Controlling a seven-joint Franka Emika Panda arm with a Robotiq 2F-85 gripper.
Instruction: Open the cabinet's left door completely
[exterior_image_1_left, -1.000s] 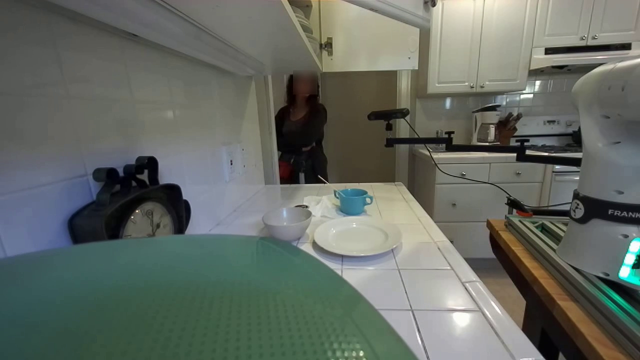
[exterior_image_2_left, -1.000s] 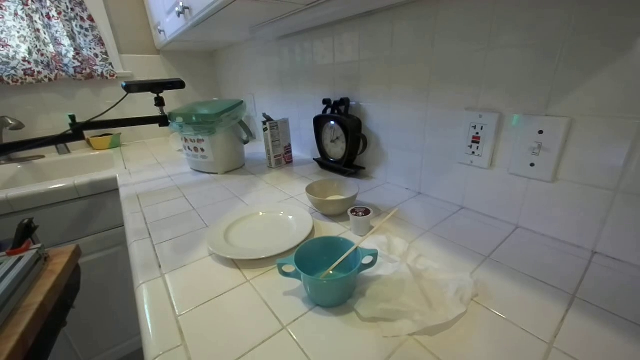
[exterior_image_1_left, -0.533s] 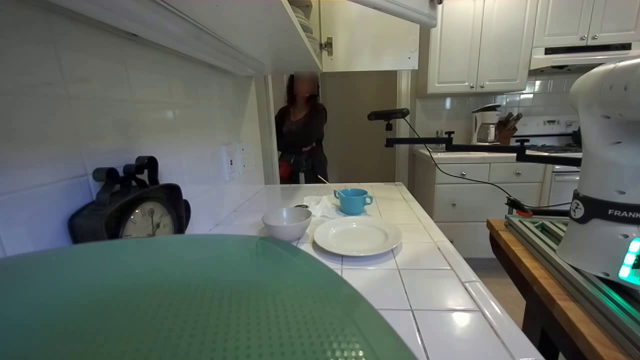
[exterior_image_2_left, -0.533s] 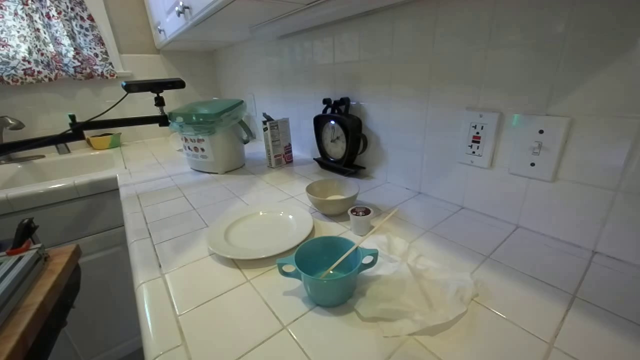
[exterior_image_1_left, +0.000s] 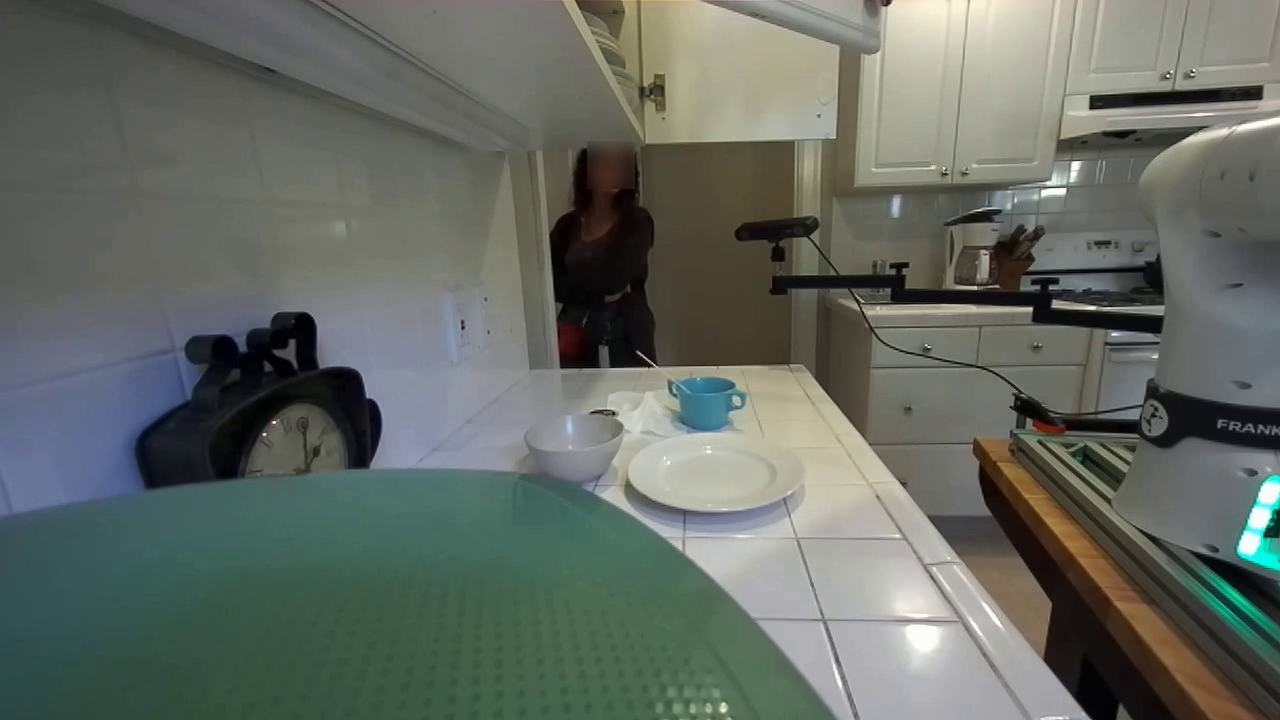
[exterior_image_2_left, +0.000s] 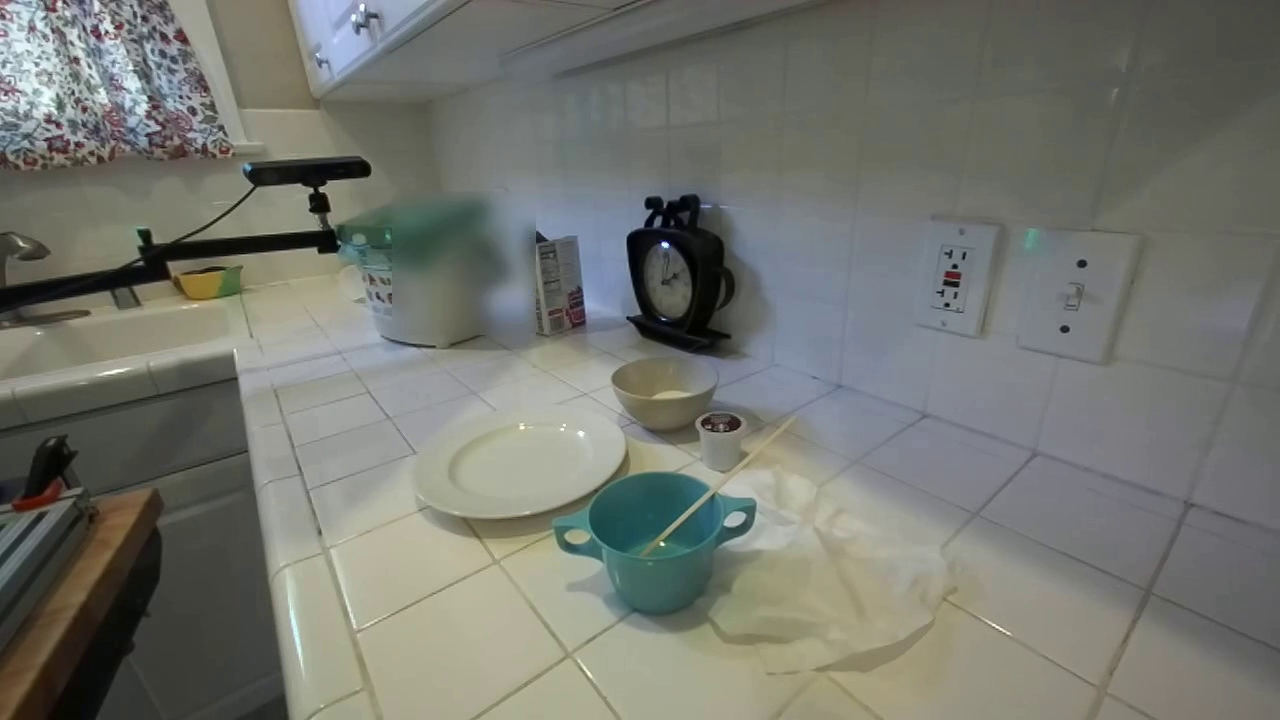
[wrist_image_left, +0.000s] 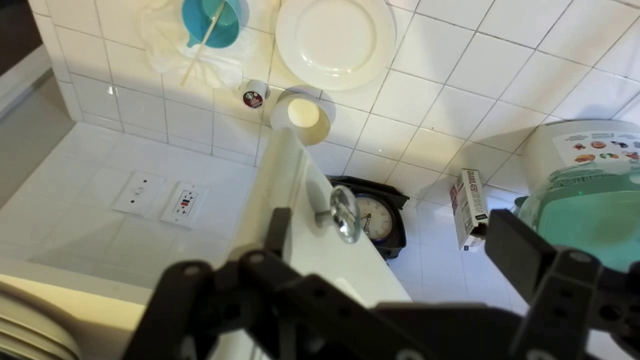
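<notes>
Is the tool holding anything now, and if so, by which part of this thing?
Nothing is held. The tool is open; in the wrist view, a door knob shows between its jaws.

1. Wall (exterior_image_2_left: 830, 250), white glazed tile; outlet plate (exterior_image_2_left: 957, 278) and switch plate (exterior_image_2_left: 1080, 297) side by side.
2. Counter (exterior_image_1_left: 880, 575), white square tile; glare spot (exterior_image_1_left: 920, 637) near outer edge.
3. Curtain (exterior_image_2_left: 105, 90), floral on white, backlit.
4. Sink (exterior_image_2_left: 120, 335), white.
5. Wall cabinets (exterior_image_1_left: 1010, 95), white, framed panels, small knobs, beside range hood (exterior_image_1_left: 1150, 122).
6. Drawers (exterior_image_1_left: 960, 410), white, knobbed; stove (exterior_image_1_left: 1130, 372) adjoining.
7. Floor (exterior_image_1_left: 1000, 575), tan, narrow strip visible.
</notes>
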